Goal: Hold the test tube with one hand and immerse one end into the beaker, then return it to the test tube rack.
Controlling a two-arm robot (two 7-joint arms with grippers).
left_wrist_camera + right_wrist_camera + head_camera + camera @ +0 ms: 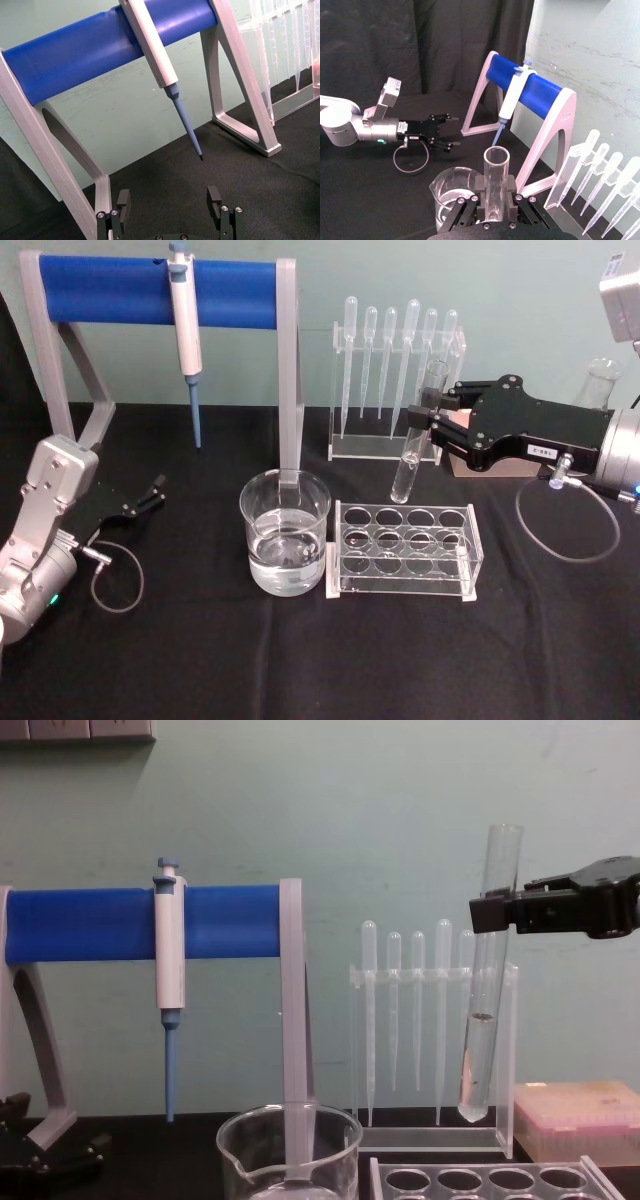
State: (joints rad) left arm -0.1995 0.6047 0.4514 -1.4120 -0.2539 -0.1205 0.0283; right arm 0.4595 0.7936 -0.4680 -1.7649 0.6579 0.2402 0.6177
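Note:
My right gripper (432, 412) is shut on the test tube (417, 440), a long clear glass tube gripped near its upper part. The tube hangs almost upright in the air, its round bottom above and behind the holed rack (405, 550). In the chest view the test tube (483, 990) hangs from the right gripper (497, 911), to the right of and above the beaker (290, 1152). The beaker (285, 532) holds clear liquid and stands left of the rack. In the right wrist view the tube (495, 180) rises between the fingers (511, 192), beaker (451, 197) beyond. My left gripper (155, 490) rests open at the far left.
A blue-barred stand (150, 290) carries a white-and-blue pipettor (185, 325) behind the beaker. A clear rack of plastic pipettes (395, 380) stands at the back. A pink box (575, 1115) and a glass flask (598, 382) sit at the right.

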